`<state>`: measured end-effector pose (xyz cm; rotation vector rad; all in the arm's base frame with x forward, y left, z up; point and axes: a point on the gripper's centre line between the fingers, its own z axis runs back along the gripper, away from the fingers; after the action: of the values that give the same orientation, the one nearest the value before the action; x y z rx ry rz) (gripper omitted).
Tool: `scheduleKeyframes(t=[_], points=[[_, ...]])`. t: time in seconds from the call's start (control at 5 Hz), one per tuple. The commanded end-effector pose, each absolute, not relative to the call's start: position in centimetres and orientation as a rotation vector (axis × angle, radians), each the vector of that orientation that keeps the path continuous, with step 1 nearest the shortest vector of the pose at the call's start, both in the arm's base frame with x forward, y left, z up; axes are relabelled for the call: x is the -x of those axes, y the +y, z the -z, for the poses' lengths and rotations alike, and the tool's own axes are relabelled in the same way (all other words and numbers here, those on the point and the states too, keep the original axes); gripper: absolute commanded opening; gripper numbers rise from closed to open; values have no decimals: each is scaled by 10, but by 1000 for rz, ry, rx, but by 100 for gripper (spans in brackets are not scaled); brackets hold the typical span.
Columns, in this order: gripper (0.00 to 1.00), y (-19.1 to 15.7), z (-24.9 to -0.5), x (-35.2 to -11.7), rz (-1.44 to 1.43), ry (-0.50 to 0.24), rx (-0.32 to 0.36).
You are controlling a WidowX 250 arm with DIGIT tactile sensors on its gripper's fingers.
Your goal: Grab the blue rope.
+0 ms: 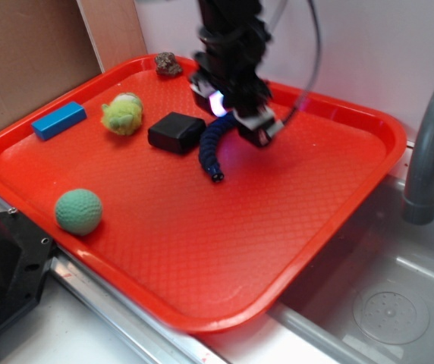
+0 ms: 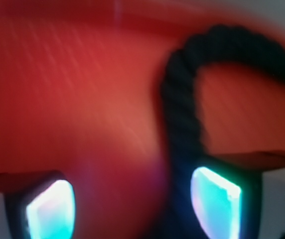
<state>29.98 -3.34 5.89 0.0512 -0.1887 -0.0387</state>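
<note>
The blue rope (image 1: 210,149) is a dark navy twisted piece lying on the red tray (image 1: 202,250), just right of the black box (image 1: 176,132). Its free end points toward the tray's middle, and its upper part is hidden under my gripper (image 1: 231,114). My gripper is low over the tray and open, its jaws straddling the rope. In the wrist view the rope (image 2: 182,124) rises from between the glowing pads (image 2: 216,205), close against the right one, and curves off to the right. A wide gap of bare tray (image 2: 82,99) separates it from the left pad.
Also on the tray are a light blue block (image 1: 58,120) at the far left, a yellow-green plush toy (image 1: 123,114), a green ball (image 1: 78,211) near the front left and a small brown rock (image 1: 168,64) at the back rim. A sink (image 1: 384,303) with a grey faucet (image 1: 428,144) lies to the right.
</note>
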Motion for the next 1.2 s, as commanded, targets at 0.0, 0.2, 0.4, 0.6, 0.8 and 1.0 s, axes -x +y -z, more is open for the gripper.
scheduleKeyframes(t=[0.0,0.2,0.4,0.6,0.8,1.0], points=[[100,-18,-103,-307,-20,-256,-20],[100,-22,-74,-314,-48,-203,-14],[100,-28,-49,-316,-57,-147,-34],[100,-30,-24,-316,-62,-81,-44],[100,-28,-14,-314,-69,-58,-40],[0,-26,-7,-313,-86,-47,-29]])
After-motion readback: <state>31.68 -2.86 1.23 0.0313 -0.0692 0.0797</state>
